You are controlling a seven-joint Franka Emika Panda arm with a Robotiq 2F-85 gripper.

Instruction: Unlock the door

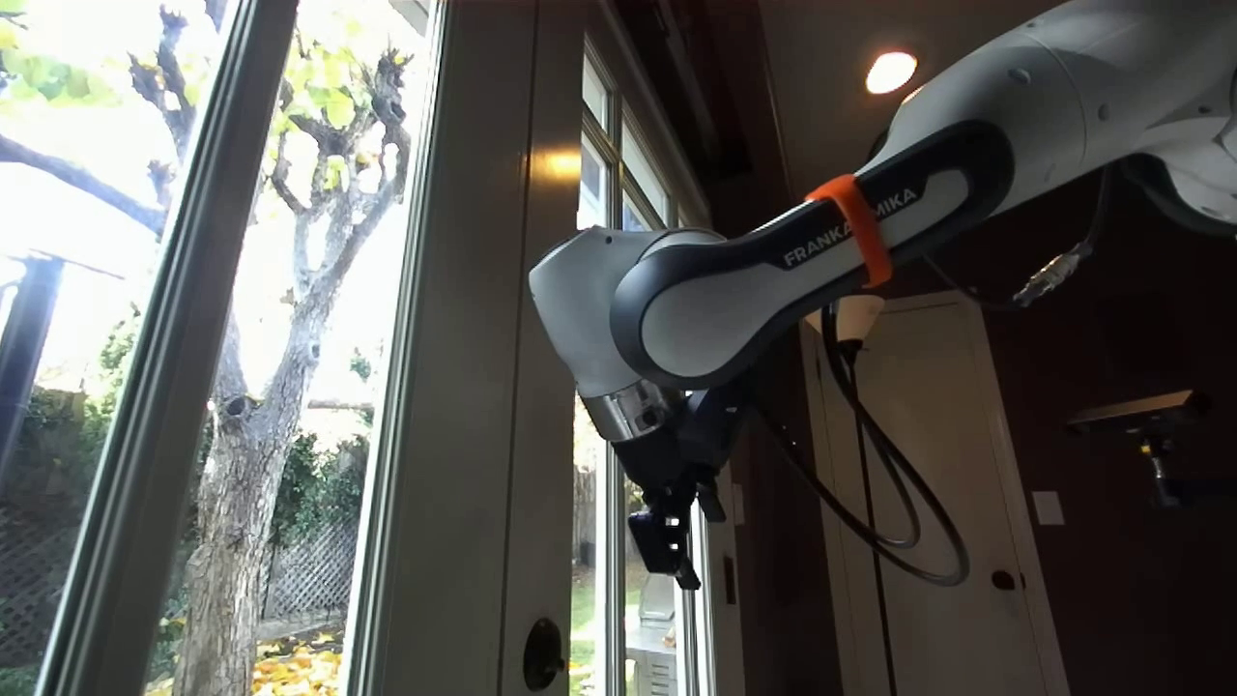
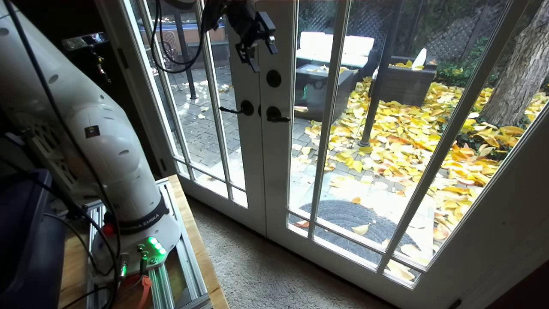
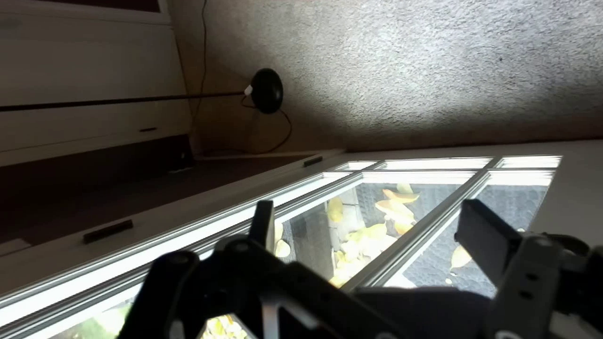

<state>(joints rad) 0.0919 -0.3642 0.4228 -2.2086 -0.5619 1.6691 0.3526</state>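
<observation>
At the left of an exterior view, a dark bin [image 2: 25, 257] stands by the table [image 2: 208, 266] that carries the arm [image 2: 116, 141]; green lights [image 2: 156, 245] glow on its base. The arm leans toward the upper left and out of the frame. A cable [image 2: 188, 66] loops down just left of the hand [image 2: 262, 58], which comes in at the top edge, tilted, its fingertips aimed down and slightly right. Next comes a left leaf [image 2: 253, 171] with a lever [image 2: 247, 107], meeting the door [image 2: 276, 171] at a narrow seam. The door's lock [image 2: 273, 78] shows just below the fingertips and to their right, a gap between. Yellow foliage [image 2: 399, 128] lies beyond the glass at far right.

In an exterior view, a tree [image 1: 261, 435] stands at left behind glass; then the lock sits low, near the bottom edge. The hand hangs above it and to its right, apart from it, wrist bent so that the fingers point down. Farther right, the forearm slopes upward with an orange band [image 1: 855, 232] around it.

In the wrist view, a lamp foot [image 3: 267, 91] is at left; then the fingers [image 3: 487, 240] stand wide apart, the door's panes [image 3: 424, 188] showing between them. Carpet [image 3: 447, 56] fills the upper right.
</observation>
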